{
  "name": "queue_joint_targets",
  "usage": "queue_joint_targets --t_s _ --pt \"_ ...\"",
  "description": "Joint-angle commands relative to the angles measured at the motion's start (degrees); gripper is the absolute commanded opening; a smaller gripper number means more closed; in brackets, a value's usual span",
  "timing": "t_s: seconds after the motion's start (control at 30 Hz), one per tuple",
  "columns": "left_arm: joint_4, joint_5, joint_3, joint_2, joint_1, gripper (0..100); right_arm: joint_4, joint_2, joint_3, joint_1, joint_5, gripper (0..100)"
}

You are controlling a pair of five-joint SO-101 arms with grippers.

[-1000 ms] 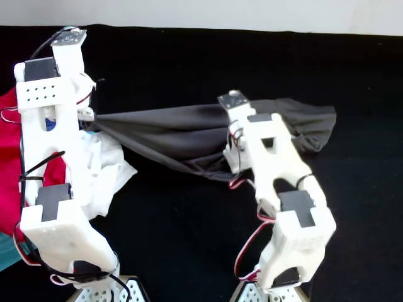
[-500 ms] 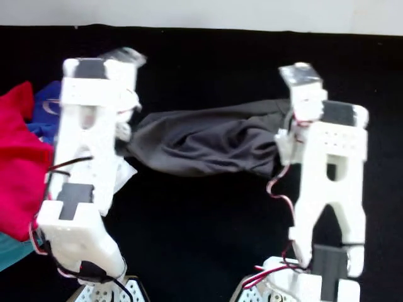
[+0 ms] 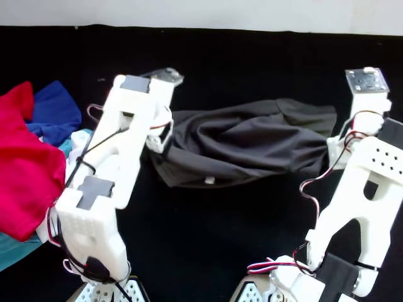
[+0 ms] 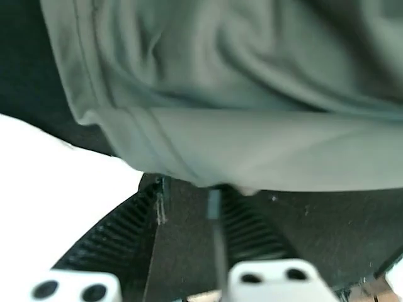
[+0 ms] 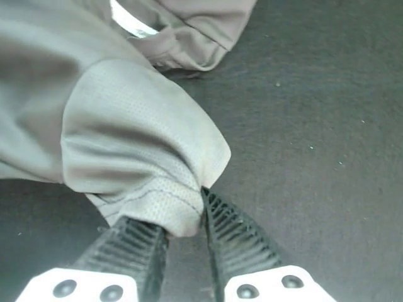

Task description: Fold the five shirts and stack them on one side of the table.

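Observation:
A dark grey shirt (image 3: 252,148) lies bunched and stretched across the middle of the black table. At the shirt's left end, my left gripper (image 3: 158,139) is opening at its hem. In the left wrist view the hem (image 4: 252,94) lies at the tips of the opening fingers of the left gripper (image 4: 214,192). My right gripper (image 3: 334,151) is shut on the shirt's right end. The right wrist view shows a fold of grey cloth (image 5: 113,126) pinched in the right gripper (image 5: 186,220).
A pile of shirts sits at the table's left side: a red one (image 3: 25,170), a blue one (image 3: 53,113), a white one (image 3: 79,139) and a teal one (image 3: 12,251). Bare black table (image 3: 208,251) lies in front of the grey shirt, between the arm bases.
Both arms have swung to the right with the grey shirt between them. The left gripper has left the pile, and the right gripper has gone toward the right edge.

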Motion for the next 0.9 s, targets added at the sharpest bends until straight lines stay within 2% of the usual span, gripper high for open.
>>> queue_joint_targets --t_s 0.0,0.13,0.23,0.3,0.47,0.53,0.67,0.87 --pt "2.11 0.26 -1.71 -0.40 0.75 21 -1.80 -1.89 -3.03 2.07 0.70 0.5" --pt "8.18 0.26 -7.25 -2.68 1.71 19 -6.02 -1.80 -2.95 1.89 0.35 0.5" --pt "15.82 0.09 -11.21 -6.11 5.76 19 -8.84 -1.45 -2.68 1.54 0.26 0.5" --pt "16.09 -0.09 -8.75 -9.80 9.19 19 -9.71 -1.45 -2.59 1.01 0.26 0.5" --pt "15.74 -7.82 1.63 -14.11 22.20 19 -9.89 -1.45 -2.68 -1.01 0.26 0.5" --pt "12.92 -8.44 5.58 -14.02 26.07 19 -9.54 -1.45 -2.59 -2.15 0.26 0.5" --pt "4.04 -8.35 12.35 -14.02 28.79 19 -9.45 -1.45 -2.59 -2.86 0.26 0.5" --pt "-9.41 -8.35 20.26 -13.93 26.77 19 -9.36 -1.45 -2.51 -2.59 0.26 0.5"
